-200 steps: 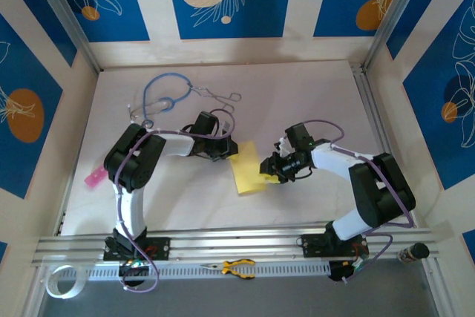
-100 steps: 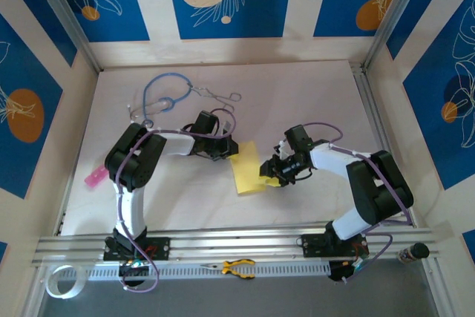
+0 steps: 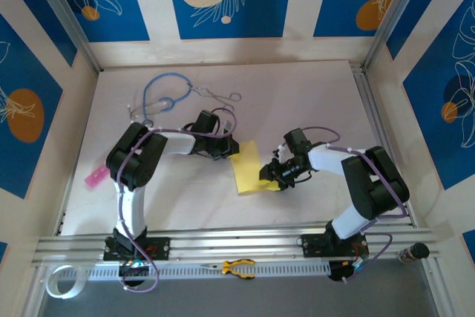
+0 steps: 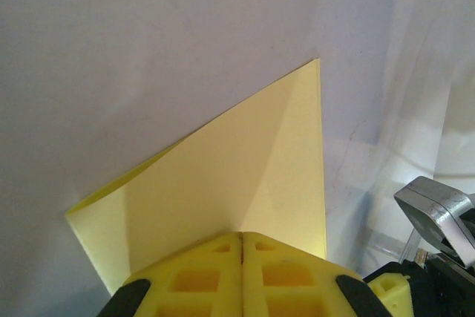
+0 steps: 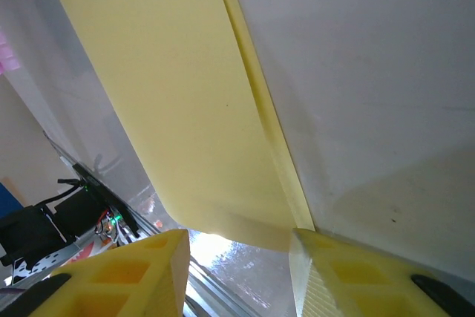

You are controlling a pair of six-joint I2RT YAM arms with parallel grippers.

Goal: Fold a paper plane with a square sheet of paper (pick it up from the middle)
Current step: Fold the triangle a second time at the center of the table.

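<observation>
Thin, light and floppy, the square sheet of paper (image 3: 247, 170) is best gripped at its edges: left claw (image 4: 242, 239) pinches one closed, right claw (image 5: 237, 241) straddles the fold, half-open.

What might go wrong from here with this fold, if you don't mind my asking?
1. The right end effector stands open around the curled edge of the square sheet of paper. Closing there could set a crooked crease, since the two layers look offset.
2. The left end effector is shut at the sheet's opposite side. A pull from the right could drag the paper away from it.
</observation>
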